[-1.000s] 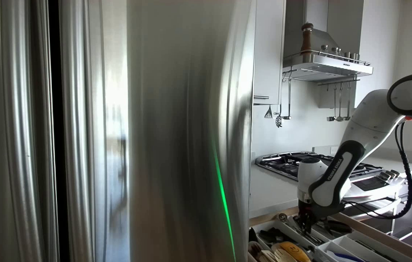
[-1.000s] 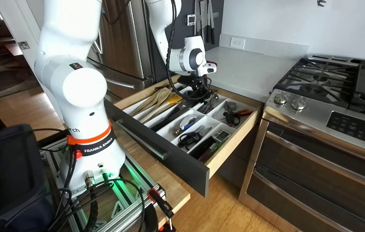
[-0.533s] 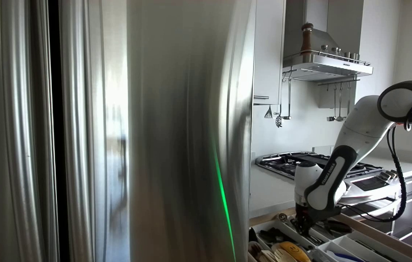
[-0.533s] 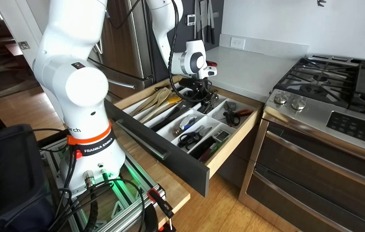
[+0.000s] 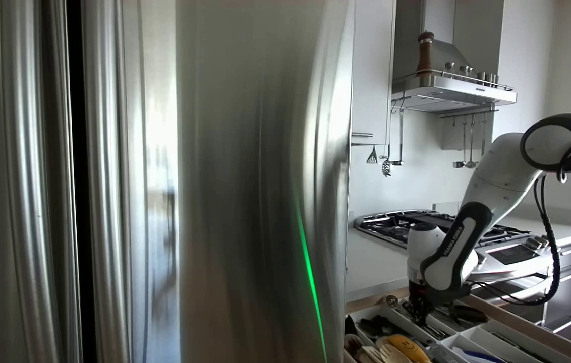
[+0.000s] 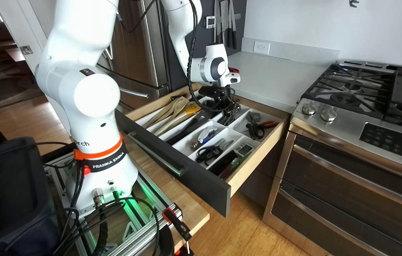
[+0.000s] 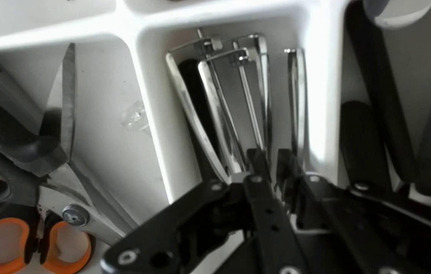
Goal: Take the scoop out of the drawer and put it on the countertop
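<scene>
Several shiny metal scoop handles (image 7: 218,114) with wire levers lie in a white compartment of the open drawer (image 6: 254,163). Their lower ends are hidden under the gripper, so no scoop bowl shows in the wrist view. My gripper (image 7: 269,156) is down over this compartment, its two black fingertips a small gap apart among the handles. Shiny metal shows deeper between the fingers; I cannot tell if they press on it. The gripper also shows inside the drawer in both exterior views (image 5: 419,317) (image 6: 226,106). The countertop (image 6: 272,74) lies behind the drawer.
White dividers (image 7: 324,87) stand close on both sides of the gripper. Orange-handled scissors (image 7: 67,194) lie in a neighbouring compartment. Wooden utensils (image 6: 172,110) and a yellow tool (image 5: 409,349) lie nearby. The fridge (image 5: 245,151) and the stove (image 6: 357,92) flank the counter.
My gripper has moved only a little within the drawer compartment, most of it in the first half second. Since then it has shifted only slightly. The drawer has not moved.
</scene>
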